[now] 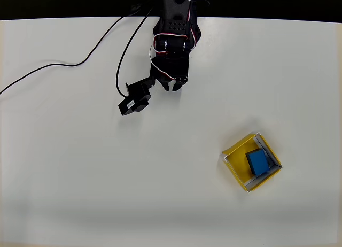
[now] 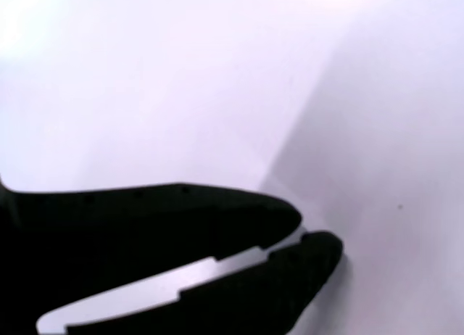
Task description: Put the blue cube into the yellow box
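The blue cube (image 1: 257,161) lies inside the yellow box (image 1: 238,149), toward its right side, at the lower right of the overhead view. The box sits tilted on the white table, its pale inner rims showing. My black gripper (image 1: 173,87) hangs at the top centre, far up and left of the box, with nothing in it. In the wrist view its two black fingertips (image 2: 290,217) nearly touch at the tips over bare white table, so the gripper (image 2: 303,235) is shut.
A black camera module (image 1: 134,101) juts from the arm toward the left of the overhead view. A black cable (image 1: 64,65) trails across the table's upper left. The table's far edge (image 1: 267,18) meets a dark background along the top.
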You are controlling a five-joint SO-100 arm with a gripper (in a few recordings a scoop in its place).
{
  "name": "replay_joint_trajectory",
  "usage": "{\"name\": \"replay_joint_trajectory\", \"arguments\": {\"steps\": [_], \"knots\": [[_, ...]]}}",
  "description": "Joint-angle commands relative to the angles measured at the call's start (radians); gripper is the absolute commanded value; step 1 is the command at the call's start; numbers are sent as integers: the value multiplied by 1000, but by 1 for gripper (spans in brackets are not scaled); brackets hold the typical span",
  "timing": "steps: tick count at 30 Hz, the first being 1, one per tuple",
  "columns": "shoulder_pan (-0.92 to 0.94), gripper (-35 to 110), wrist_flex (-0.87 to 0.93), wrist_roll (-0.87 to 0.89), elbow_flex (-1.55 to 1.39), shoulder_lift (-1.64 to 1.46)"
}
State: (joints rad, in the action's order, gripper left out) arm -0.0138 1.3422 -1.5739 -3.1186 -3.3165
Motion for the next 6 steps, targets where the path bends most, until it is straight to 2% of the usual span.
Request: {"name": "replay_joint_trajectory", "arguments": {"steps": [1, 6], "knots": [[-11, 4, 14, -12, -28, -26], [-11, 4, 14, -12, -28, -26]]}}
